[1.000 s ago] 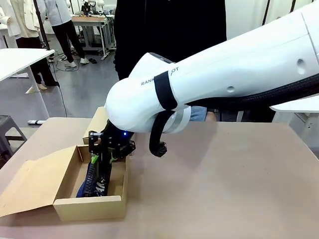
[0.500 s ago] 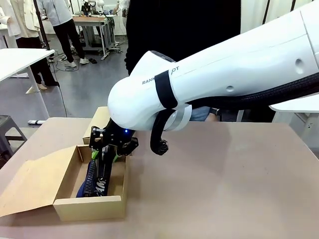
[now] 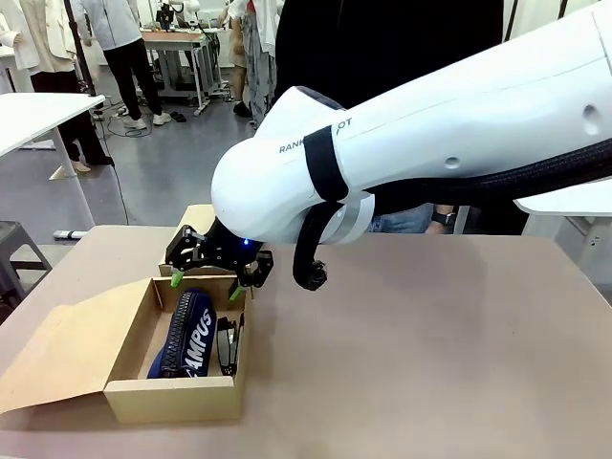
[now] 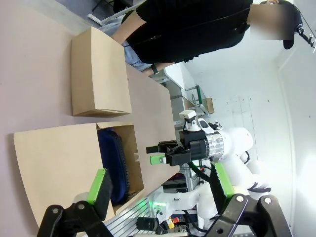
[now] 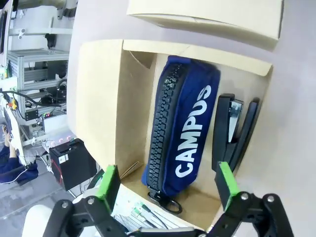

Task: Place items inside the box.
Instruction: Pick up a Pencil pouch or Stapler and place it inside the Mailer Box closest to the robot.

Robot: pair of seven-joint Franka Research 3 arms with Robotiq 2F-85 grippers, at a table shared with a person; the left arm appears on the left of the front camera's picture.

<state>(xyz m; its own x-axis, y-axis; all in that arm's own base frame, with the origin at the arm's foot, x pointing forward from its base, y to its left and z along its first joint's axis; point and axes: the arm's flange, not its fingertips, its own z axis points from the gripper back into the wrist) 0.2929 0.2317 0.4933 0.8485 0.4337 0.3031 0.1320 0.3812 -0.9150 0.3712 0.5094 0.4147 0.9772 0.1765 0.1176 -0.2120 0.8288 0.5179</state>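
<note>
Cardboard first: the open box (image 3: pixel 172 400) sits at about 8 o'clock on the table (image 3: pixel 430 344), with its flap folded out toward 9 o'clock. Inside, the navy pouch (image 3: pixel 188 335) lettered "CAMPUS" lies lengthwise. A black stapler (image 3: pixel 228 344) lies just beside it on its 3 o'clock side, against the box wall (on my right wrist feed I can't tell whether that is one stapler or two pressed together).

My right gripper (image 3: pixel 206 285) hangs over the far end of the box, at 12 o'clock from the pouch, spread wide and holding nothing. On that wrist feed its green pads (image 5: pixel 107 181) stand to either side of the pouch and stapler, touching neither.

My left gripper (image 4: pixel 160 183) is also spread wide and empty, and looks at the box from the flap side. A second, closed cardboard box (image 3: pixel 194 225) sits just beyond the open one at 12 o'clock. A person in dark clothing (image 3: pixel 382 38) stands at the far edge of the table.
</note>
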